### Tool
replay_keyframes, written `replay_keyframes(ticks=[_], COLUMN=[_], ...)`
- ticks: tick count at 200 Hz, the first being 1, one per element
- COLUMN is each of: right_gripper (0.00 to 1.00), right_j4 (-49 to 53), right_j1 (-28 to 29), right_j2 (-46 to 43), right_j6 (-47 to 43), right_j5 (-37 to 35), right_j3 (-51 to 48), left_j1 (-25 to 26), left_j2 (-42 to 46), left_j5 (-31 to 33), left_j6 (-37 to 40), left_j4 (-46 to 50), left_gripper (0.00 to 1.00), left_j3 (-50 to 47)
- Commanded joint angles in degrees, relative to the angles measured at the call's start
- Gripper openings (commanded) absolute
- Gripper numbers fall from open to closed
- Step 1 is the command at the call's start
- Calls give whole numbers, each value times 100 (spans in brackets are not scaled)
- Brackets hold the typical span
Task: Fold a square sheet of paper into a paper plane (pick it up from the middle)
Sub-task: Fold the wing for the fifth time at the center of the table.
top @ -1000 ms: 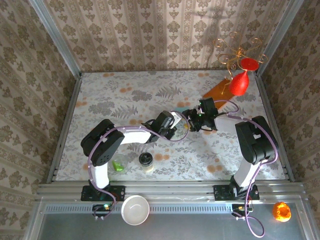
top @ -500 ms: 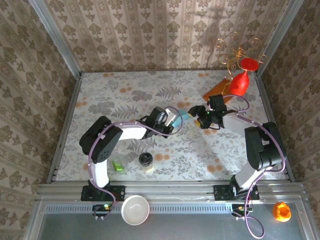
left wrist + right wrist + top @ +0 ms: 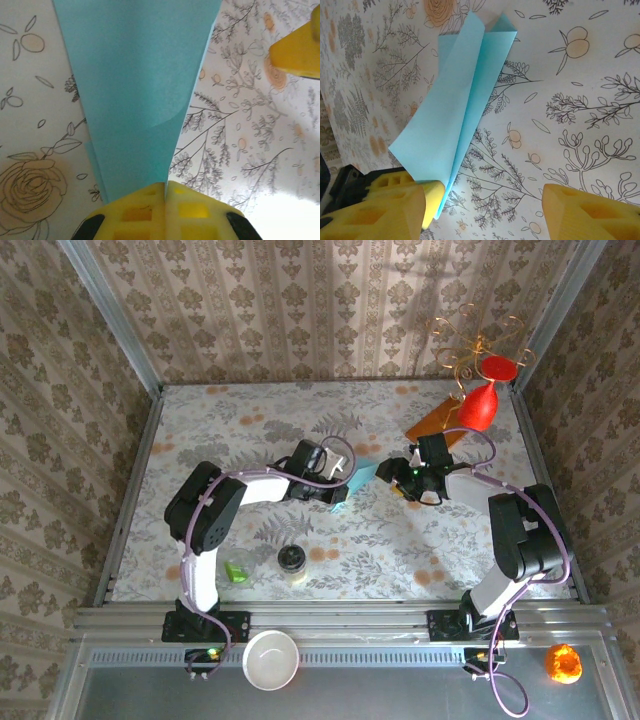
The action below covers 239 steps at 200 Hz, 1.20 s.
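The left claw (image 3: 165, 186) pinches the folded light blue sheet (image 3: 140, 90) (creased lengthwise) over the desk (image 3: 580, 100), while the right claw (image 3: 487, 197) hangs open, perhaps grazing it.

My table (image 3: 200, 440) wears a cloth printed with ferns and orange flowers, and patterned wallpaper (image 3: 300, 310) rises around it. At the far right corner I see an orange-brown sheet (image 3: 432, 421), a red vase (image 3: 479, 408) at its far end, and a gold wire stand (image 3: 470, 345) behind. Near the front edge a dark-lidded jar (image 3: 292, 563) stands just right of a small green piece (image 3: 237, 571). Below the rail sit a white bowl (image 3: 271, 659) and, far right, an orange lump (image 3: 563, 663).
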<state>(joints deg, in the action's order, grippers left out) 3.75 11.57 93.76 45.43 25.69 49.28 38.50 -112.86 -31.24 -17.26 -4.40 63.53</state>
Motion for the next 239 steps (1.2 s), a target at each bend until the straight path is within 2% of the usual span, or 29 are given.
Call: replay_keyframes(ticks=[1, 49, 111, 148, 239], right_gripper=[65, 65, 64, 64, 63], right_j4=[188, 350, 377, 303, 425], right_j1=[108, 328, 451, 451, 455], right_j2=[124, 421, 820, 1034, 1438], right_j6=[-438, -784, -930, -988, -1079], right_j5=[-27, -64, -31, 122, -61], right_j3=[105, 448, 774, 947, 1201], left_j1=[-78, -213, -336, -343, -370], left_j2=[-130, -391, -525, -610, -753], left_j5=[-522, -1096, -1461, -1593, -1755], left_j6=[-346, -848, -1702, -1898, -2106], left_j4=[430, 634, 341, 344, 226], left_gripper=[5, 3, 3, 3, 4], left_j3=[287, 581, 603, 655, 654])
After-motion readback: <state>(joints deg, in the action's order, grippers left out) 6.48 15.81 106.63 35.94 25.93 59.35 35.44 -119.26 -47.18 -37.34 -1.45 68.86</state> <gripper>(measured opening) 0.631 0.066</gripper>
